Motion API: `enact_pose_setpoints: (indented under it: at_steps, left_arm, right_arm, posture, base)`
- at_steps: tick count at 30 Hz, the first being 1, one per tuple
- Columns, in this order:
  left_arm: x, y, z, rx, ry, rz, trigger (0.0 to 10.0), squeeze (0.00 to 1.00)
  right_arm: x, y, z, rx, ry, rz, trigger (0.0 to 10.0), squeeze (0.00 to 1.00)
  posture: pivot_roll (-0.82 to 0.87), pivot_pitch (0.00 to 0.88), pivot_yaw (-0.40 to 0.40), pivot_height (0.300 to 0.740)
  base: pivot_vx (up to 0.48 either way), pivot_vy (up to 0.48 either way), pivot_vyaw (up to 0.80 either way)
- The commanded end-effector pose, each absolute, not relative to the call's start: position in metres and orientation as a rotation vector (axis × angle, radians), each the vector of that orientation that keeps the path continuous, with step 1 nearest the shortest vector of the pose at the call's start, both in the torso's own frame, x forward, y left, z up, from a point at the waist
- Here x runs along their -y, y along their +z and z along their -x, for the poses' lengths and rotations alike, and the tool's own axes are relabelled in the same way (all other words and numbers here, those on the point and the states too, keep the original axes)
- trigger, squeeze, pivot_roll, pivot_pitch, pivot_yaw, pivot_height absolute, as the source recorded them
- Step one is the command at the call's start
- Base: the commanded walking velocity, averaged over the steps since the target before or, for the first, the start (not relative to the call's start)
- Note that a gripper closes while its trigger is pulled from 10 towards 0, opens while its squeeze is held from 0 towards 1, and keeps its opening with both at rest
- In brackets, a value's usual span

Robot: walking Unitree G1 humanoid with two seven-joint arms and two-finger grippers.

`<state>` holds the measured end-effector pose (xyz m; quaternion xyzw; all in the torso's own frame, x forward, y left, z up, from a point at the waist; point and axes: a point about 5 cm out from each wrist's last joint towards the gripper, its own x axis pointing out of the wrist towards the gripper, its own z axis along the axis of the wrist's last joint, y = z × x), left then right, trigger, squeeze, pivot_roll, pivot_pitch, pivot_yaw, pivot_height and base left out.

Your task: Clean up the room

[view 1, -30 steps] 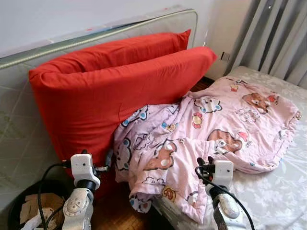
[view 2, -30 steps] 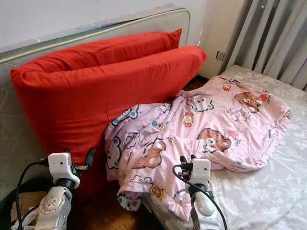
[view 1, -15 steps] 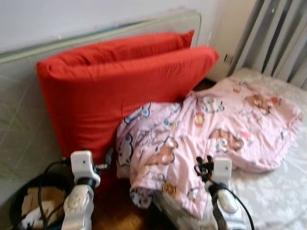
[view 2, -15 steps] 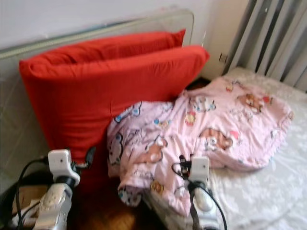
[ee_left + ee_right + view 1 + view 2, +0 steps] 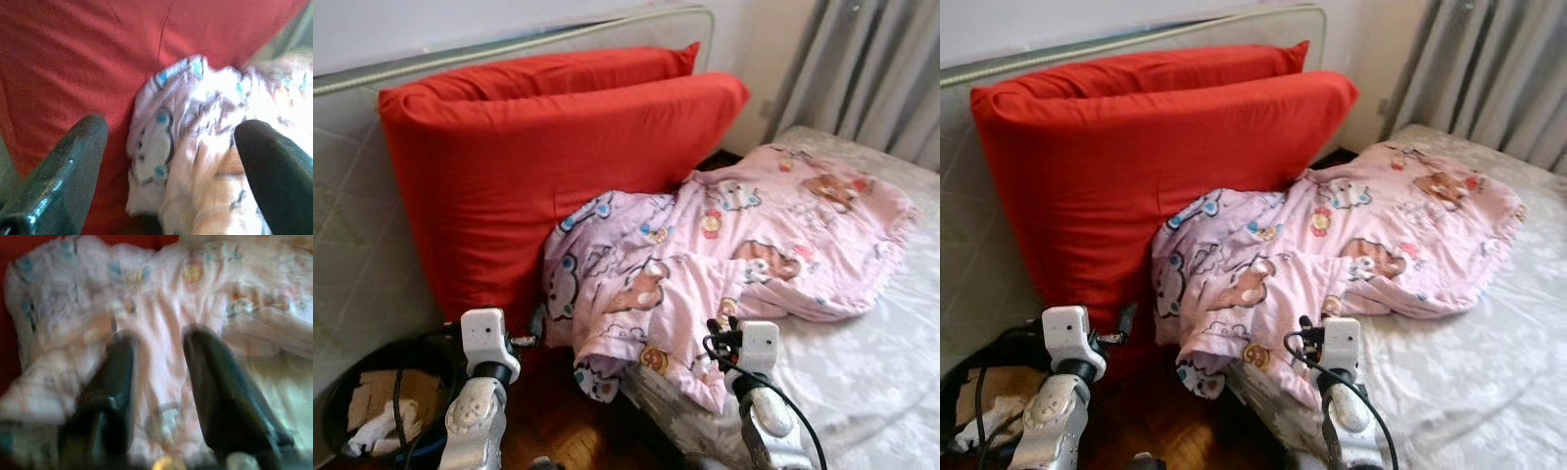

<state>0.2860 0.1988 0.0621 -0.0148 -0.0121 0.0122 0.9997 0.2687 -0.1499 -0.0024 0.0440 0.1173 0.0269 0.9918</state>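
Observation:
A pink blanket (image 5: 724, 245) with cartoon bears lies crumpled on the bed, one corner hanging over the edge toward the floor. One big red cushion (image 5: 538, 157), folded over, leans upright against a standing mattress, touching the blanket. My left gripper (image 5: 536, 323) is low by the foot of the red cushion; in the left wrist view it (image 5: 171, 161) is open, with the blanket's hanging corner (image 5: 166, 147) and red fabric ahead. My right gripper (image 5: 720, 338) hovers at the blanket's near edge; the right wrist view shows it (image 5: 156, 377) open over the pink cloth.
A black bin (image 5: 342, 392) holding paper and cardboard scraps stands on the wooden floor (image 5: 558, 421) at lower left. The grey upright mattress (image 5: 352, 255) backs the cushion. The bed's pale flowered sheet (image 5: 862, 372) spreads right, and grey curtains (image 5: 871, 69) hang behind.
The whole picture has shifted and was blurred half a second ago, so the camera moved. Both grippers have moved a little lower, and nothing was taken hold of.

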Motion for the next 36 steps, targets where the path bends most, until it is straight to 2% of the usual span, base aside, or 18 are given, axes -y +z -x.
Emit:
enact_pose_setpoints:
  at_steps: [1, 15, 20, 36]
  left_arm:
    - [-0.2018, 0.0556, -0.2805, -0.007, 0.037, 0.03, 10.0, 0.0]
    - [-0.2002, 0.0539, -0.2803, -0.029, 0.034, 0.034, 10.0, 0.0]
    - [-0.2001, 0.0538, -0.2802, -0.032, 0.032, 0.035, 10.0, 0.0]
    - [-0.1993, 0.052, -0.2798, -0.047, 0.023, 0.029, 10.0, 0.0]
  right_arm:
    - [0.1459, 0.0057, -0.2782, -0.216, 0.073, -0.084, 10.0, 0.0]
    - [0.143, 0.0024, -0.2768, -0.24, 0.1, -0.084, 10.0, 0.0]
    - [0.1413, 0.004, -0.2775, -0.225, 0.106, -0.092, 10.0, 0.0]
    - [0.1377, -0.0013, -0.2745, -0.262, 0.125, -0.094, 10.0, 0.0]
  posture:
    - [-0.03, 0.035, -0.044, 0.655]
    - [-0.03, 0.041, -0.049, 0.655]
    - [-0.03, 0.043, -0.049, 0.616]
    - [-0.03, 0.043, -0.052, 0.616]
  base:
    - [0.0, 0.0, 0.0]
    - [0.0, 0.0, 0.0]
    - [0.0, 0.0, 0.0]
    - [0.0, 0.0, 0.0]
